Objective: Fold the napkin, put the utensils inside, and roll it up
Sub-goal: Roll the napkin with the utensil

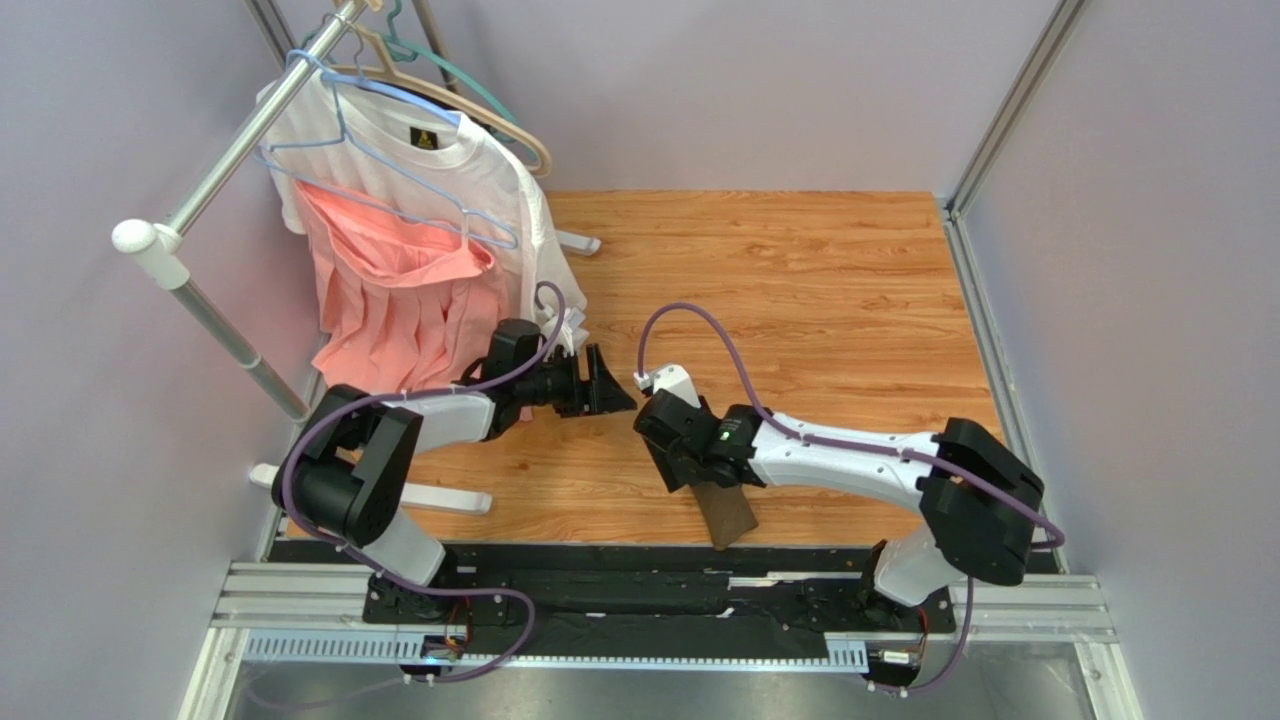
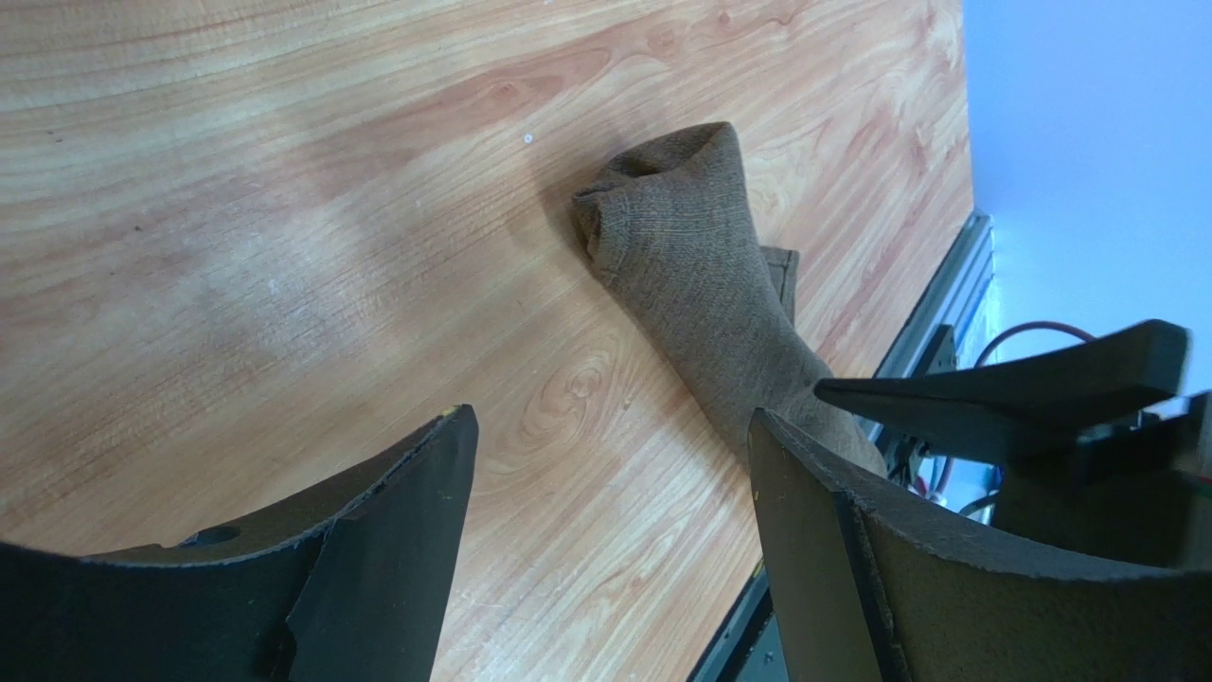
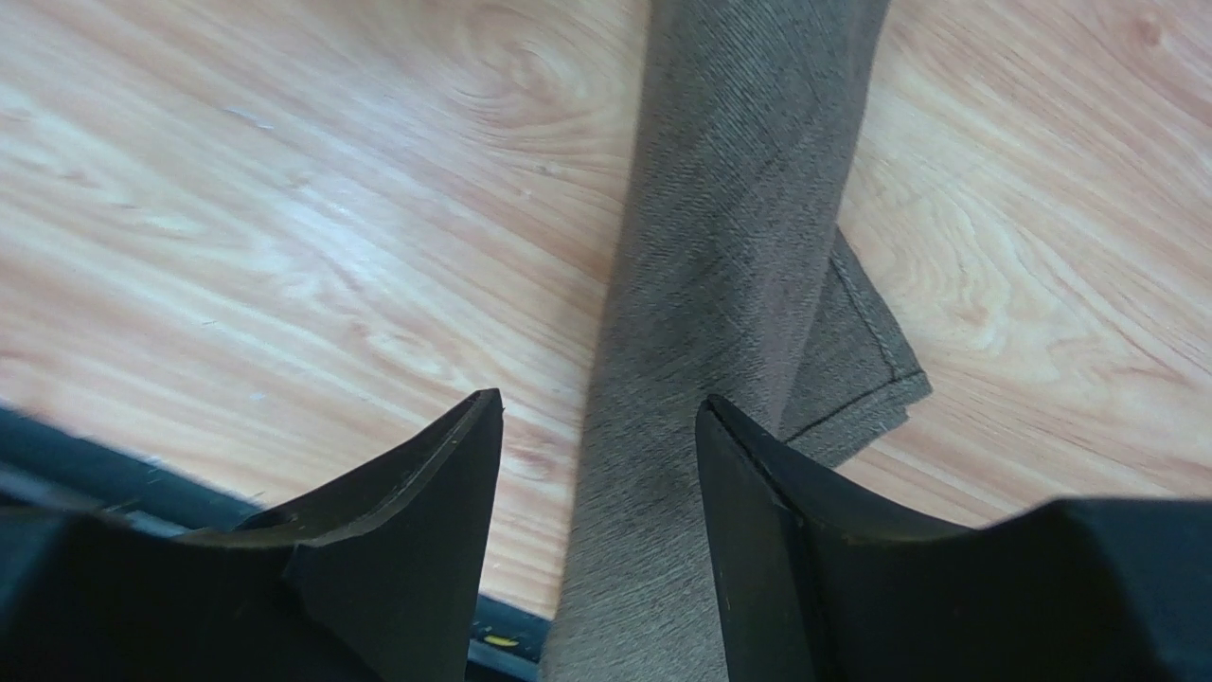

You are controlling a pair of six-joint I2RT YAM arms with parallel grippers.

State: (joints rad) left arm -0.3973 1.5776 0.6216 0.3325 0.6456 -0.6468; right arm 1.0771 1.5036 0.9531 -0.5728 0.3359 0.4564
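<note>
While the napkin (image 1: 727,513) lies rolled into a narrow tube at the lower centre of the overhead view, close to the near edge of the wooden tabletop (image 1: 842,300), 2 robot arms reach in from the bottom of the frame. The right hand (image 1: 703,480) hangs directly above the roll's upper end. Its wrist view shows the right hand (image 3: 599,402) with fingers parted and the olive-brown napkin (image 3: 740,213) running between them from top to bottom. The finger on the left of that frame stands clear of the cloth, and whether the other touches it cannot be told. 1 loose corner of the cloth pokes out beneath the roll at the right of that frame.

The left hand (image 1: 613,387) hovers to the upper left of the right hand, spread wide and holding nothing. Its own camera shows the left hand (image 2: 612,419) above bare wood, with the napkin (image 2: 697,270) lying diagonally across the centre, its puckered end toward the top of the frame.

A white T-shirt (image 1: 451,165) and a pink garment (image 1: 391,300) hang from a rack (image 1: 226,150) at upper left.
</note>
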